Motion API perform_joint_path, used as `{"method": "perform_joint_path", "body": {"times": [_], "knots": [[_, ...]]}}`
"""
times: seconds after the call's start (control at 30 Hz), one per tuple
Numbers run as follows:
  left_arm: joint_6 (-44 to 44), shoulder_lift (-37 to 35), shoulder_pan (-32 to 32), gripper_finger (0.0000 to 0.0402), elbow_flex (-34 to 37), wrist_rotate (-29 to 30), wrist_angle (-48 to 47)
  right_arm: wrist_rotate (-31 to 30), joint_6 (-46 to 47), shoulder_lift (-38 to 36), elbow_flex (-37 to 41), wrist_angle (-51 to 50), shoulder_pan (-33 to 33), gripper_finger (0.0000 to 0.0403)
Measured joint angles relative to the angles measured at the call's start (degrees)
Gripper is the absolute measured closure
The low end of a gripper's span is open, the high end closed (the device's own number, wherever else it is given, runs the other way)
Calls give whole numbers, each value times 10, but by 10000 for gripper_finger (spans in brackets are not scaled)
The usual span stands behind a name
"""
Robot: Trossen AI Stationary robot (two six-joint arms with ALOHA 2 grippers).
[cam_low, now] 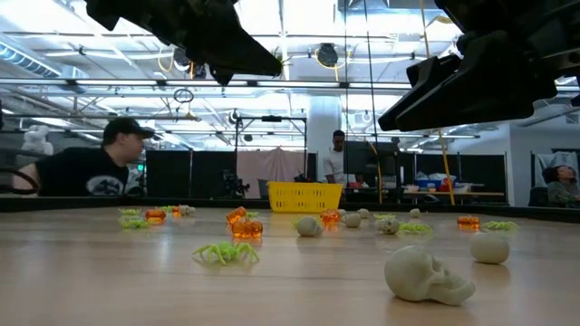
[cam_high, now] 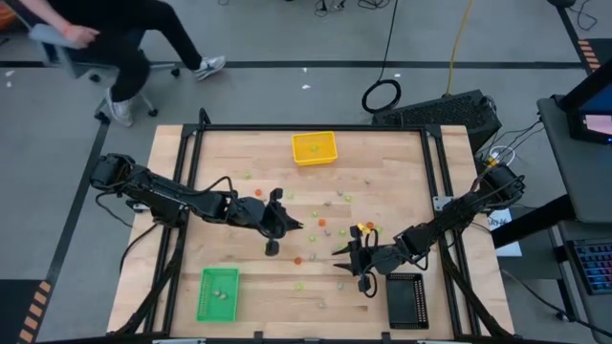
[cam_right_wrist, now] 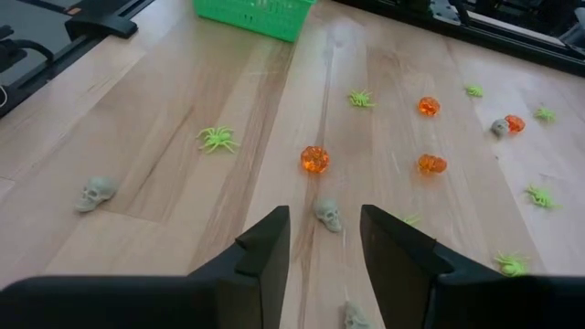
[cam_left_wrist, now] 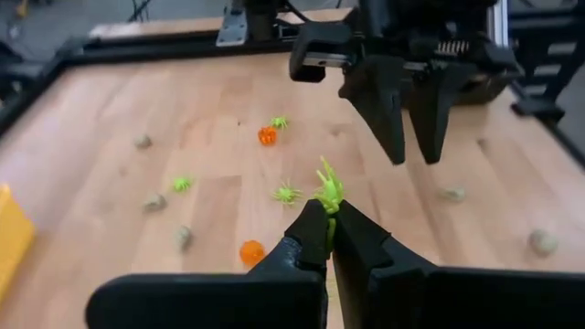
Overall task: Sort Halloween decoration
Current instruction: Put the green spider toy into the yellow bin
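The Halloween decoration lies scattered over the middle of the wooden surface (cam_high: 258,153): tiny light green spiders, orange pumpkins and pale skulls, most of them between the two arms and toward the yellow tray (cam_high: 315,148) at the far edge. One green spider (cam_left_wrist: 328,190) is off the surface, pinched between the fingertips of the left hand (cam_left_wrist: 330,224), which is clenched on it above the middle of the surface. Below and beyond it lie another green spider (cam_left_wrist: 286,194), an orange pumpkin (cam_left_wrist: 250,251) and a second pumpkin (cam_left_wrist: 267,136). The right hand (cam_right_wrist: 324,239) hangs above the surface with its fingers apart and nothing between them; a pale skull (cam_right_wrist: 327,214) lies on the wood under the gap, an orange pumpkin (cam_right_wrist: 314,159) just beyond it, and a further skull (cam_right_wrist: 94,193) well off to one side. From table height, a large-looking skull (cam_low: 426,275) lies nearest the camera, a green spider (cam_low: 226,253) beside it. The green tray (cam_high: 217,293) stands at the near left corner, the black tray (cam_high: 405,300) near the right arm. A person in a cap (cam_low: 91,163) sits beyond the surface.
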State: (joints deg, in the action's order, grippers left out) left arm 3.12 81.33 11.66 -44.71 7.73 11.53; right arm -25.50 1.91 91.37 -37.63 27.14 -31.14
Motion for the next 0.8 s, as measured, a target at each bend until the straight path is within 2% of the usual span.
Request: {"method": "perform_joint_path", "body": {"times": [0.1, 0.4, 0.57, 0.8], "knots": [[25, 0, 0, 398, 0, 0, 0, 0, 0, 0, 0, 0, 0, 280], [26, 0, -11, 398, -4, 13, -7, 0, 0, 0, 0, 0, 0, 280], [25, 0, -53, 398, -31, 16, -72, 0, 0, 0, 0, 0, 0, 280], [-5, 0, -151, 398, -68, 8, -170, 0, 0, 0, 0, 0, 0, 280]]}}
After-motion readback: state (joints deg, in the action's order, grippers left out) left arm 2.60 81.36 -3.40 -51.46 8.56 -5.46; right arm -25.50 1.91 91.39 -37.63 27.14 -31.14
